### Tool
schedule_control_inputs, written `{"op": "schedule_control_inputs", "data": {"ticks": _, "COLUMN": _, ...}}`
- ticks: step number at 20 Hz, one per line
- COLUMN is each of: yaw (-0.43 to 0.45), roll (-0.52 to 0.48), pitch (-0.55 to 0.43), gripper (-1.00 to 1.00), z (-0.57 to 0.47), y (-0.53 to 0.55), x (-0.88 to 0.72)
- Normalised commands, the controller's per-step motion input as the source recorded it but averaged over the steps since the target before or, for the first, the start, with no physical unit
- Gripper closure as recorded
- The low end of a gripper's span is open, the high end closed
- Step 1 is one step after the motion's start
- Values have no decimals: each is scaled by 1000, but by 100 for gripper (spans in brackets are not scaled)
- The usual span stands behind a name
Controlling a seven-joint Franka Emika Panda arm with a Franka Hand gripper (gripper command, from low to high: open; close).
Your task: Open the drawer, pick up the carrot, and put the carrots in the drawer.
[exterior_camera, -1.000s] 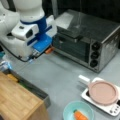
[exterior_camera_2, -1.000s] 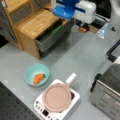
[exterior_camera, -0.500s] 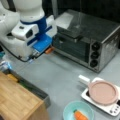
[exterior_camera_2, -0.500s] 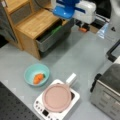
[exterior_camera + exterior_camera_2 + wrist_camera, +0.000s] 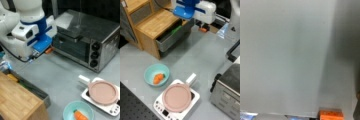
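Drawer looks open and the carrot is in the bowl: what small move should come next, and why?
Probably move the end effector toward the teal bowl. The drawer already stands pulled out, the carrot lies in the bowl untouched, and the end effector hangs far from it, beyond the drawer.

The grey drawer (image 5: 171, 40) stands pulled open — green vegetable inside; the orange carrot (image 5: 158, 78) lies in the bowl, near its middle.
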Motion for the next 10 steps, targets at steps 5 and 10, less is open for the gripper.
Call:
{"op": "schedule_control_inputs", "data": {"ticks": 5, "yaw": -16, "roll": -131, "pitch": -97, "gripper": -100, "z": -103, "y": -34, "x": -85}}
{"op": "schedule_control_inputs", "data": {"ticks": 10, "yaw": -25, "roll": -86, "pitch": -91, "gripper": -100, "z": -122, "y": -36, "x": -95}}
